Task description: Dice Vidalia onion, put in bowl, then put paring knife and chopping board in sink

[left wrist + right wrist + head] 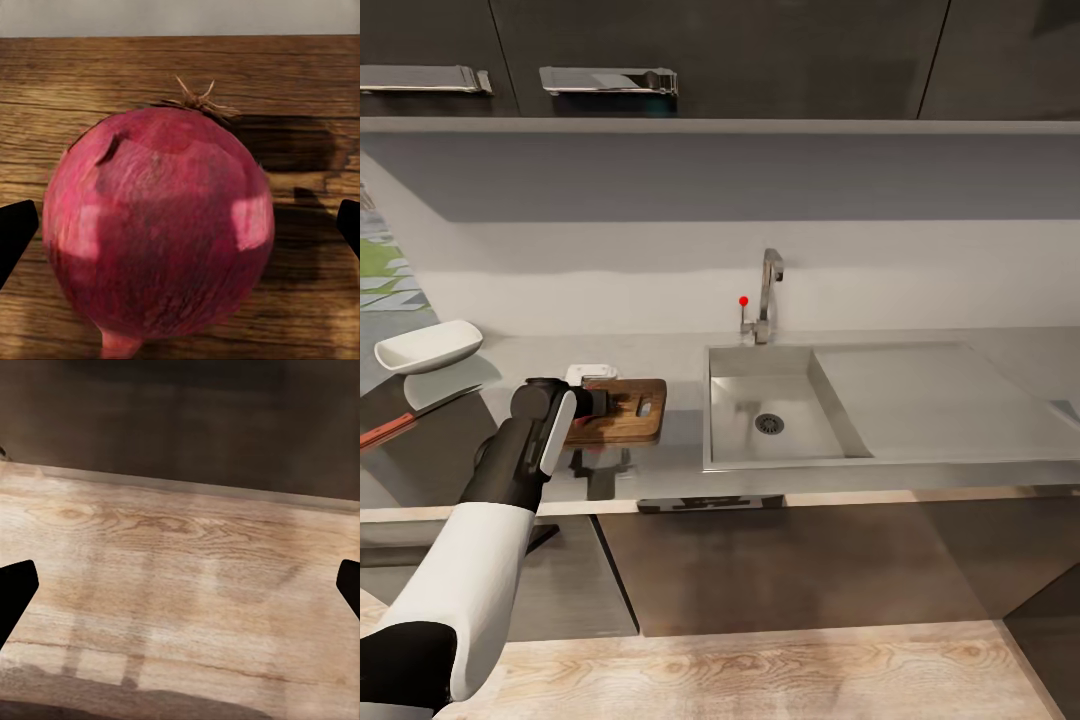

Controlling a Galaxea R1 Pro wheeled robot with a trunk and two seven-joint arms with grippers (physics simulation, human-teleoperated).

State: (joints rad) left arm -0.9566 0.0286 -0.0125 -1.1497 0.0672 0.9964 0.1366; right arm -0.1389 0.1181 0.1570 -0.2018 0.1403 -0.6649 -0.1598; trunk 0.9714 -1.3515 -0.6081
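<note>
onion (157,225) between parted left tool (180,232) tips

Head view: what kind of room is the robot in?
It looks like a kitchen. There is a steel sink with a tall tap set in a long grey countertop, dark cabinets above, and a wooden chopping board with a white bowl nearby.

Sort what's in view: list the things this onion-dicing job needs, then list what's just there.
Job things:
Vidalia onion, on the chopping board
left gripper, fingers spread either side of the onion
paring knife
bowl
sink
countertop

Just there:
wall cabinets
wooden floor
</note>
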